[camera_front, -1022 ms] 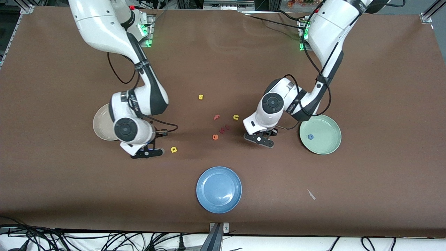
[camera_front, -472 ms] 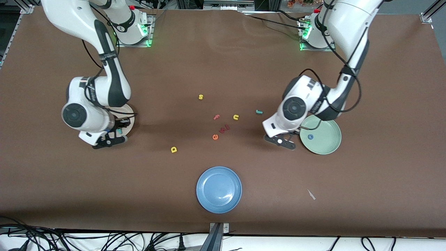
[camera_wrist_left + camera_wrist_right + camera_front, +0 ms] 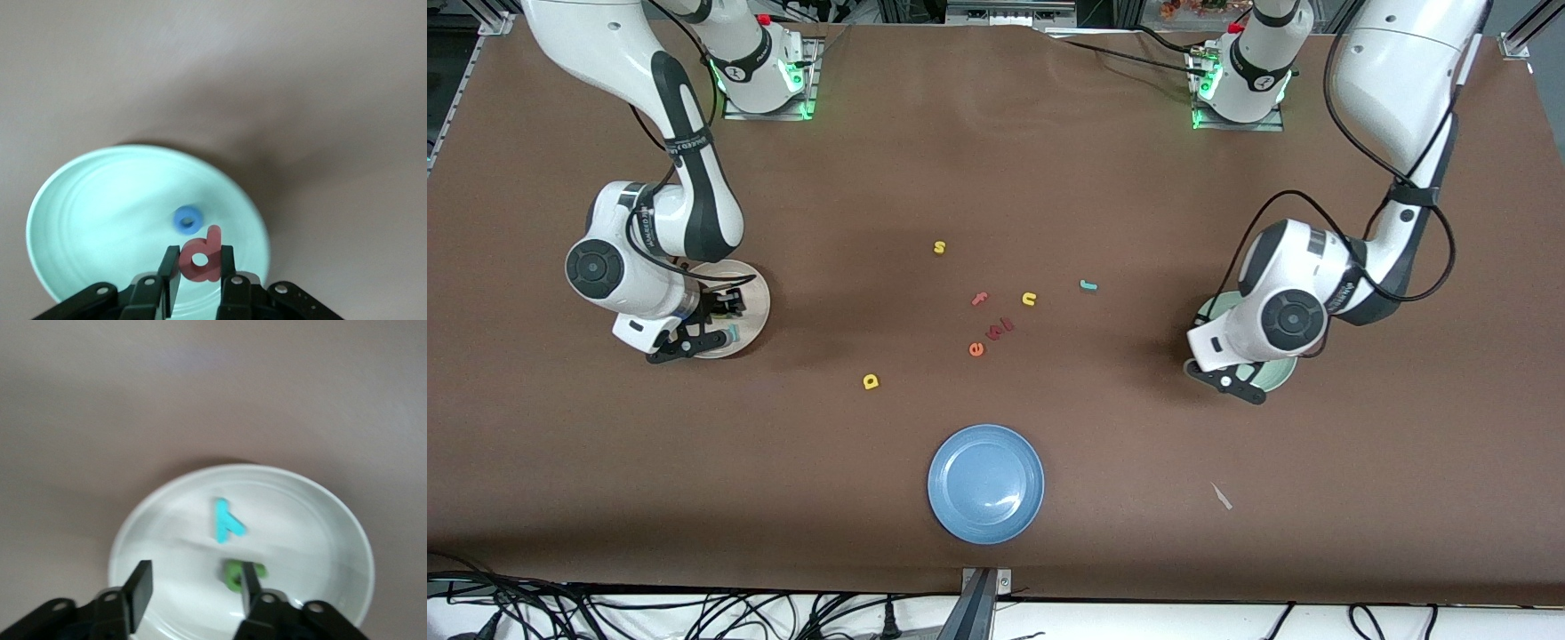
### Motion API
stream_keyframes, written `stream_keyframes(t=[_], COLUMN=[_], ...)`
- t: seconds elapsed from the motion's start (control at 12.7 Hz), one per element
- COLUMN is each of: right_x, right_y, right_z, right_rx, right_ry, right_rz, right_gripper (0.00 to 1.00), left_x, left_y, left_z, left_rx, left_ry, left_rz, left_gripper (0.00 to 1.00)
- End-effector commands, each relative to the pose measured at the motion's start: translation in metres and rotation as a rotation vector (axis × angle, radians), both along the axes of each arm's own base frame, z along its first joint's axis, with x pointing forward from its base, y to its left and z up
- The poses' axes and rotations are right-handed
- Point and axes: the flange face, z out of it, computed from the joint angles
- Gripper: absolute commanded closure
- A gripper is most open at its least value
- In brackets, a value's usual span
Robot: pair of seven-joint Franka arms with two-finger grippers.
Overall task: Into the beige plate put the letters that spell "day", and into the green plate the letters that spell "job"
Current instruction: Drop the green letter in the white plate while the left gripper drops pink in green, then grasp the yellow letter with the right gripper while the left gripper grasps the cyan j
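My left gripper (image 3: 199, 257) hangs over the pale green plate (image 3: 100, 213), shut on a pinkish-red p/b letter (image 3: 201, 259). A blue ring o (image 3: 187, 220) lies in that plate. My right gripper (image 3: 193, 577) stands open low over the beige plate (image 3: 313, 533). In this plate lie a cyan y (image 3: 227, 520) and a green b-like letter (image 3: 235, 576), which sits right beside one finger. On the table, a yellow d (image 3: 871, 381) and a teal j (image 3: 1088, 285) lie loose. The arms hide most of the green plate (image 3: 1282, 373) and part of the beige plate (image 3: 754, 307).
A blue plate (image 3: 985, 483) sits near the front edge. Mid-table lie a yellow s (image 3: 939, 247), pink f (image 3: 980, 299), yellow n (image 3: 1029, 299), dark red pieces (image 3: 1000, 329) and an orange e (image 3: 976, 349). A small pale scrap (image 3: 1221, 496) lies toward the left arm's end.
The right arm swung from beside the yellow d to the beige plate and opened, releasing the green letter. The left arm carried the pinkish-red letter from mid-table to over the green plate.
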Motion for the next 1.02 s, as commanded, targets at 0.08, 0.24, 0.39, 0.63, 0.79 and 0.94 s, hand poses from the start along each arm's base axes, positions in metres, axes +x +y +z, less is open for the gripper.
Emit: stream_keyframes(t=[0.08, 0.24, 0.39, 0.63, 0.79, 0.94], right_x=[0.021, 0.032, 0.050, 0.068, 0.078, 0.088], right_y=[0.083, 0.137, 0.176, 0.207, 0.228, 0.245], right_z=[0.020, 0.010, 0.002, -0.023, -0.034, -0.045], right_rx=[0.047, 0.056, 0.072, 0.075, 0.084, 0.095], right_ry=[-0.036, -0.048, -0.074, -0.087, -0.105, -0.122], right_rz=[-0.047, -0.030, 0.014, 0.054, 0.082, 0.101], right_gripper=[0.00, 0.00, 0.00, 0.00, 0.00, 0.01], left_x=[-0.025, -0.037, -0.046, -0.046, -0.040, -0.043], left_y=[0.029, 0.050, 0.058, 0.065, 0.060, 0.039], left_z=[-0.014, -0.023, -0.035, -0.037, -0.019, 0.001], left_rx=[0.024, 0.029, 0.023, 0.019, 0.018, -0.012], left_ry=[0.054, 0.081, 0.090, 0.087, 0.058, 0.062], left_rz=[-0.006, 0.024, 0.037, 0.065, 0.065, 0.122], left_gripper=[0.89, 0.88, 0.82, 0.00, 0.00, 0.00])
